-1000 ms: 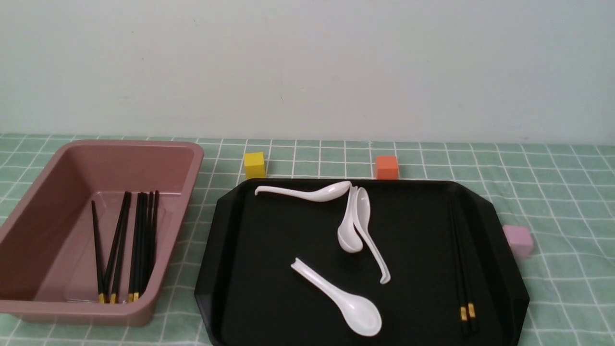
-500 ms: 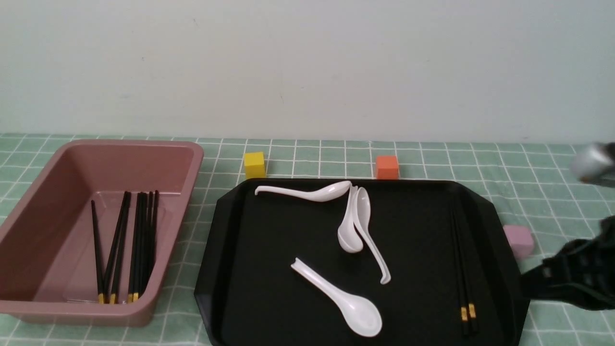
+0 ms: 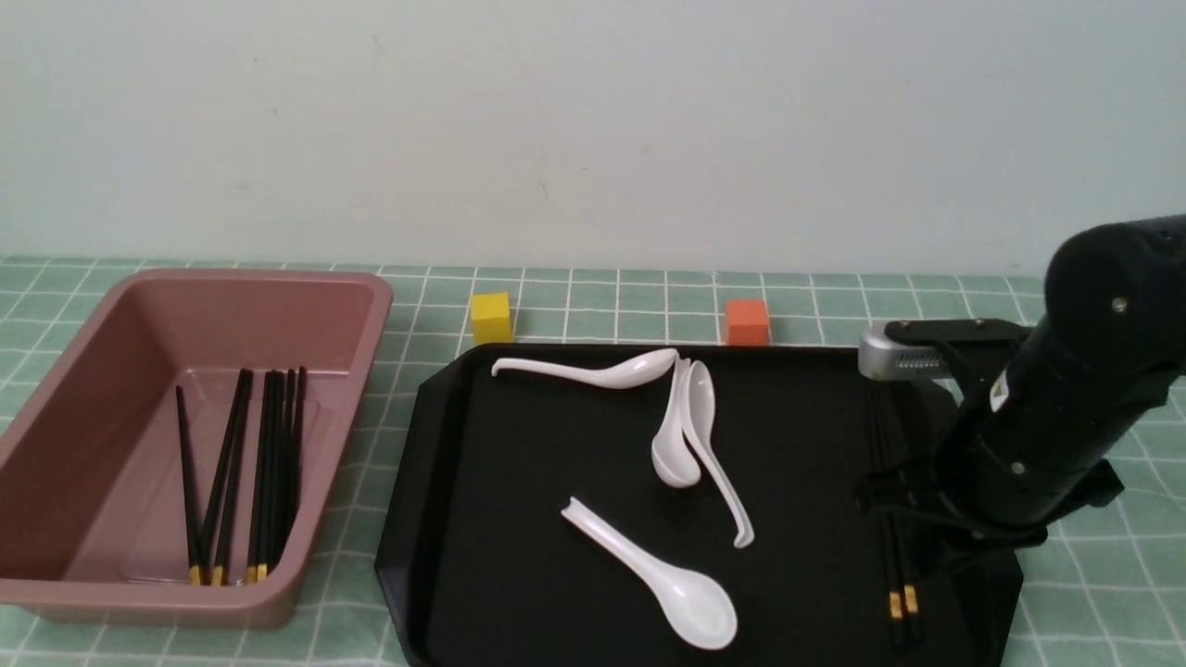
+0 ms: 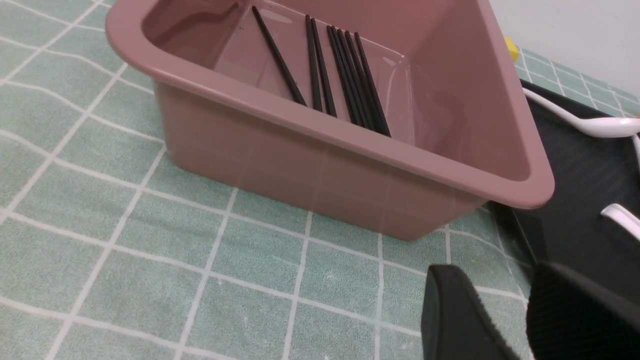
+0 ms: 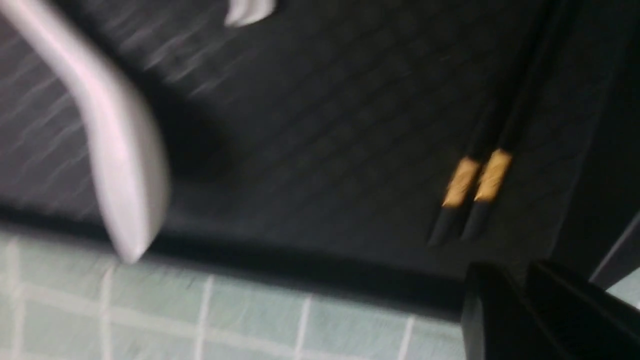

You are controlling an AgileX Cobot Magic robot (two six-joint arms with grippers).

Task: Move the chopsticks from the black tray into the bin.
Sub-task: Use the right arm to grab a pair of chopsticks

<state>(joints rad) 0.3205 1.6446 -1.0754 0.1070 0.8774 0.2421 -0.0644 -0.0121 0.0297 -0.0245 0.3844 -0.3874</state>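
Observation:
A pair of black chopsticks (image 3: 895,607) with yellow bands lies along the right side of the black tray (image 3: 556,445). My right arm (image 3: 1038,435) hangs over that side and hides the pair's middle. In the right wrist view my right gripper (image 5: 515,272) is just short of the thick ends of the chopsticks (image 5: 477,180), jaws nearly together and empty. The pink bin (image 3: 380,296) stands left of the tray with several chopsticks (image 3: 264,463) in it. My left gripper (image 4: 500,280) is slightly open and empty over the cloth, near the bin (image 4: 350,135).
Several white spoons (image 3: 686,602) lie in the middle of the tray. A yellow cube (image 3: 491,318) and an orange cube (image 3: 746,321) sit behind the tray. A green checked cloth (image 3: 1066,315) covers the table.
My right arm has swung in from the right edge to above the tray's right side. It now covers the small pink cube and part of the chopsticks. Nothing else has moved.

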